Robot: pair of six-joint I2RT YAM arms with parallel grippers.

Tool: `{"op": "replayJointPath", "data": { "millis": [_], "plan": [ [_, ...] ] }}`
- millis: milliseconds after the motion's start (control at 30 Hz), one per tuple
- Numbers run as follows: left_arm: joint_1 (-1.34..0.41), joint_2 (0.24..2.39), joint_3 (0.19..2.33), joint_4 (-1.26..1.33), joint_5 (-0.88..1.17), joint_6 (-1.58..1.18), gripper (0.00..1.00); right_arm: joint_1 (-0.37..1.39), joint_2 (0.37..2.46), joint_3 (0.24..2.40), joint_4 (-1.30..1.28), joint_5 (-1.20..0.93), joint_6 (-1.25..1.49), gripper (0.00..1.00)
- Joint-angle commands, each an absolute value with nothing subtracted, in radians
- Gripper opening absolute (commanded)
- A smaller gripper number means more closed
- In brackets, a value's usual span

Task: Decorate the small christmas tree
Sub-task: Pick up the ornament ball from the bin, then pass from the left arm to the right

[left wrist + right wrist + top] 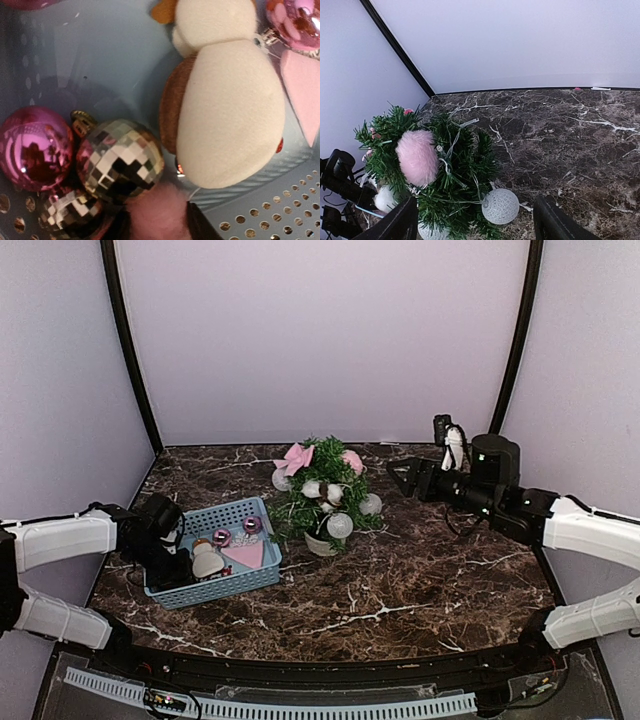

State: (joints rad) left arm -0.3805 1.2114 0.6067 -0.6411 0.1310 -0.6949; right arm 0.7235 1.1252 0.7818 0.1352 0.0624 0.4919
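- Placement: the small christmas tree [322,502] is seen upright at the middle of the dark marble table [420,580], set in a white pot [319,545].
- A pink bow [296,458] is fixed near its top on the left, and a pink pompom [352,461] on the right.
- Several white balls [340,525] are hung among the branches, low and at the sides.
- A blue basket [258,575] is placed just beside the tree, on its left.
- Inside the basket a plush figure [225,115] in white and brown is laid, with a mirror ball [120,160] and a magenta bauble [35,150] touching each other next to it; a pink heart [305,95] is seen at the far side of the figure.
- The left gripper [183,562] is lowered into the near left corner of the basket; whether its fingers are apart or closed on anything cannot be told.
- The right gripper [403,478] is held above the table to the right of the tree, pointed toward it, apart from the branches.
- Its fingers [395,225] are spread wide, with nothing clamped between them.
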Motion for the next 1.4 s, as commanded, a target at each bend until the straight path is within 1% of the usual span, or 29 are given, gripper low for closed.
{"op": "replayJointPath", "data": {
  "millis": [0,167,200,267,467,533,633,700,767,900,1100,1233,1367],
  "plan": [
    [-0.389,1.171,0.612,-0.681,0.099,-0.704,0.19,0.713,1.097,0.758,0.181,0.088,0.502,0.80],
    [-0.390,1.037,0.655,-0.708,0.088,-0.713,0.08,0.713,1.077,0.765,0.167,0.099,0.504,0.80],
    [-0.390,1.002,0.661,-0.707,0.091,-0.714,0.04,0.712,1.070,0.769,0.161,0.102,0.502,0.80],
    [-0.390,0.951,0.682,-0.703,0.093,-0.711,0.00,0.712,1.055,0.780,0.149,0.107,0.499,0.80],
    [-0.390,0.861,0.762,-0.686,0.100,-0.697,0.00,0.712,1.020,0.830,0.115,0.081,0.474,0.80],
    [-0.390,0.856,0.793,-0.670,0.121,-0.684,0.00,0.713,1.019,0.847,0.118,0.021,0.456,0.78],
    [-0.390,0.853,0.842,-0.601,0.236,-0.659,0.00,0.728,1.006,0.859,0.170,-0.123,0.433,0.74],
    [-0.394,0.846,0.872,-0.500,0.308,-0.651,0.00,0.760,0.987,0.865,0.208,-0.168,0.423,0.76],
    [-0.418,0.850,0.913,-0.455,0.330,-0.637,0.00,0.788,0.989,0.893,0.206,-0.195,0.406,0.78],
    [-0.566,0.903,1.018,-0.399,0.292,-0.594,0.00,0.853,1.035,0.964,0.173,-0.245,0.365,0.82],
    [-0.808,1.038,1.121,-0.214,0.356,-0.564,0.00,0.996,1.148,1.061,0.154,-0.275,0.336,0.84],
    [-0.897,1.108,1.171,-0.109,0.409,-0.526,0.00,1.049,1.217,1.080,0.204,-0.314,0.356,0.84],
    [-0.920,1.138,1.166,-0.029,0.441,-0.534,0.00,1.077,1.271,1.098,0.232,-0.361,0.374,0.83]
  ]
}}
